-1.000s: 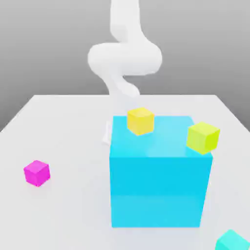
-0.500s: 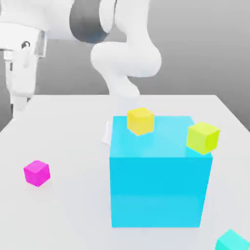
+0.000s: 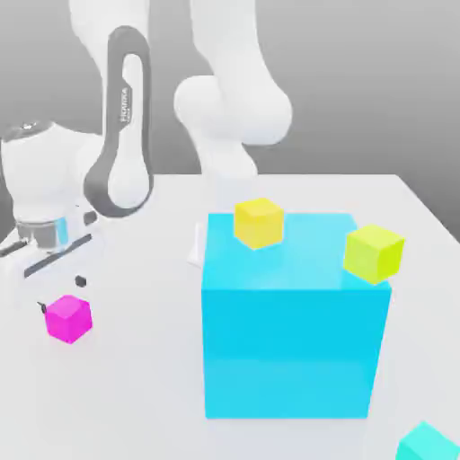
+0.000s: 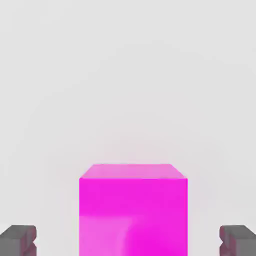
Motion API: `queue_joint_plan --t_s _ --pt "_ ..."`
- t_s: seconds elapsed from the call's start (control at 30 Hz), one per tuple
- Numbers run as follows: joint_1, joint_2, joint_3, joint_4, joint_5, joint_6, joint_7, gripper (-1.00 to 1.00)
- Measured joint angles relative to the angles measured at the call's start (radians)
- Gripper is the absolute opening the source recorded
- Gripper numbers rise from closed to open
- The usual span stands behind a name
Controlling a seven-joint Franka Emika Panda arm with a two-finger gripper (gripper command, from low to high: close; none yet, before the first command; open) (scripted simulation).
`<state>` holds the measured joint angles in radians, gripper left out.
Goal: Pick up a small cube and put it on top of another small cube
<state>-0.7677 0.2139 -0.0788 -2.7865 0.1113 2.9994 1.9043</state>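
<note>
My gripper is spread open, with nothing pinched in it. The two fingertips stand apart, and in the hand view the magenta cube lies between them, with a free gap at each side. This small cube is resting on the white table, at the exterior view's left, and I am just above it.

On my arm there is a dark oval frame with white writing, which runs along the link. I can read "FRANKA" there; the smaller word beside it is too small for me to read surely. On the cubes I see no letters.

The big cyan block stands near the middle of the exterior view. The golden-yellow cube is seen against its top face, and the lime-yellow cube at its front corner on the exterior view's right. Nearer to the camera, a turquoise cube is cut by the picture's edge.
</note>
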Motion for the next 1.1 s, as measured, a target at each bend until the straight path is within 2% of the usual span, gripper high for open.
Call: queue_joint_plan --t_s 0.03,0.07,0.3,0.53,0.6,1.1 --pt "-0.017 0.036 0.02 0.006 0.01 0.03 -0.008 0.0" --pt "-0.027 0.055 0.031 0.009 0.016 0.046 -0.012 -1.0" --pt "-0.027 0.051 0.031 0.009 0.012 0.045 -0.009 -1.0" --pt "0.01 -0.178 -0.014 -0.026 -0.094 -0.148 0.069 -1.0" --pt "0.035 -0.232 0.027 0.002 -0.087 -0.228 0.064 -1.0" --pt "0.534 -0.568 0.392 0.311 0.053 -0.844 -0.034 -1.0"
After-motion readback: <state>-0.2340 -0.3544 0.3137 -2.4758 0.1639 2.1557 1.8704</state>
